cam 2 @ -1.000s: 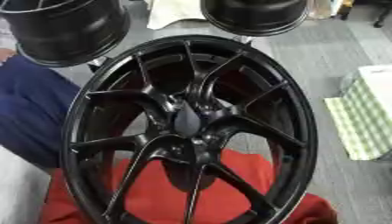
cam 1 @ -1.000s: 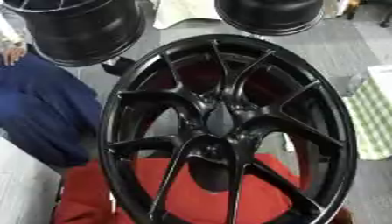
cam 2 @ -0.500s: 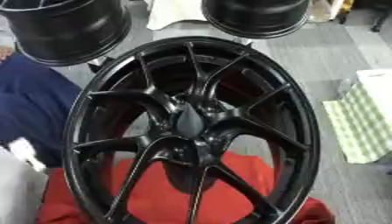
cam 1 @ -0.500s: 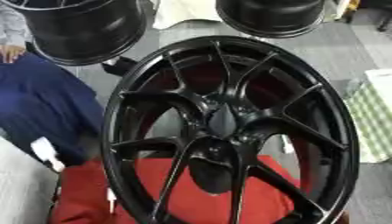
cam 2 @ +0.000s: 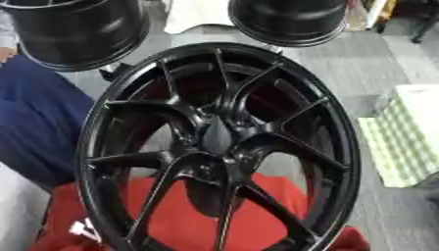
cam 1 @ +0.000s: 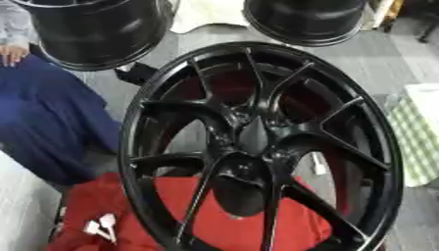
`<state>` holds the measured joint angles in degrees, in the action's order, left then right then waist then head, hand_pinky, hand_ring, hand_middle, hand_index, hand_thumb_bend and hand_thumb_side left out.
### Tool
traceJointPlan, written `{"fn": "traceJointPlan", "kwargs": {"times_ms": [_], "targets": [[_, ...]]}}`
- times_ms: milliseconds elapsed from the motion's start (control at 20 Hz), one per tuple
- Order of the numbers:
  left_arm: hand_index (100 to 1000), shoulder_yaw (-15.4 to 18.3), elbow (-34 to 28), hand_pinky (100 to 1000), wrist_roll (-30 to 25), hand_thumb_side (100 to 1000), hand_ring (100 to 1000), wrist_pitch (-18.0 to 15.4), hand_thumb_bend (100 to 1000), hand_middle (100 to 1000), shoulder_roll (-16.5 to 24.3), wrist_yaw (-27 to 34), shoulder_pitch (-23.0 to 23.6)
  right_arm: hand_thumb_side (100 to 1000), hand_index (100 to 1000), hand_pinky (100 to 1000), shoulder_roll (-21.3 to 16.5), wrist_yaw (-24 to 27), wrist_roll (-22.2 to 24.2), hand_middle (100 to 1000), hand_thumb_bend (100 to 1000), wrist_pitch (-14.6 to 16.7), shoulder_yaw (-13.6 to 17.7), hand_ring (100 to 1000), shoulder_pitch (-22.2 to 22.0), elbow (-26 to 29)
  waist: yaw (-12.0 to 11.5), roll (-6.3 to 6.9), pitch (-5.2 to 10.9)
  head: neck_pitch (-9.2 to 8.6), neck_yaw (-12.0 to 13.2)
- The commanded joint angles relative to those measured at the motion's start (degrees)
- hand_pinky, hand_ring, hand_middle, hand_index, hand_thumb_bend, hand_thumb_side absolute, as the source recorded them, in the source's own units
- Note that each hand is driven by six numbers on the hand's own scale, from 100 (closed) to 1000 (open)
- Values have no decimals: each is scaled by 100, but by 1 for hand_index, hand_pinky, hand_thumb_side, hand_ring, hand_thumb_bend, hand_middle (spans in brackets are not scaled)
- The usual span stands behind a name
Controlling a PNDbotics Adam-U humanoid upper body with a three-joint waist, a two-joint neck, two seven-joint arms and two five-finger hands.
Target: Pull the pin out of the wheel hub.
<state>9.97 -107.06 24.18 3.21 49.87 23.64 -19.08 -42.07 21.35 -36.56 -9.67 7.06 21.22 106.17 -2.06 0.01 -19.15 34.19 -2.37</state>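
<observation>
A large black wheel hub with several forked spokes stands tilted in the middle, its lower rim on a red cloth. Its dark centre bore faces me. A small pale spot shows just below the bore, and I cannot make out a pin with certainty. Two small white shapes lie over the red cloth at the lower left, just outside the rim. I cannot tell what they are. Neither of my hands shows in either view.
Two more black wheels stand behind, one at the upper left and one at the upper right. A person in dark blue sits at the left. A green-checked white cloth lies on the grey floor at the right.
One of the small white shapes has moved from the left edge down and right onto the red cloth. The wheel hub has stayed in place.
</observation>
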Motion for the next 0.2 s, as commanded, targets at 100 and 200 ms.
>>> {"fn": "traceJointPlan", "kwargs": {"times_ms": [100,200], "targets": [[886,99,-714,703,284,563,823,-492,430,775,-588,106,313,846,677,692,-141,-144,-6,573,100,-9,61,643,99,272,22,-55,81,-44,-40],[888,91,-743,704,211,547,826,-781,448,776,-936,-84,444,843,679,693,-124,-214,16,579,100,-9,50,647,97,354,39,-82,58,-63,-30]]}}
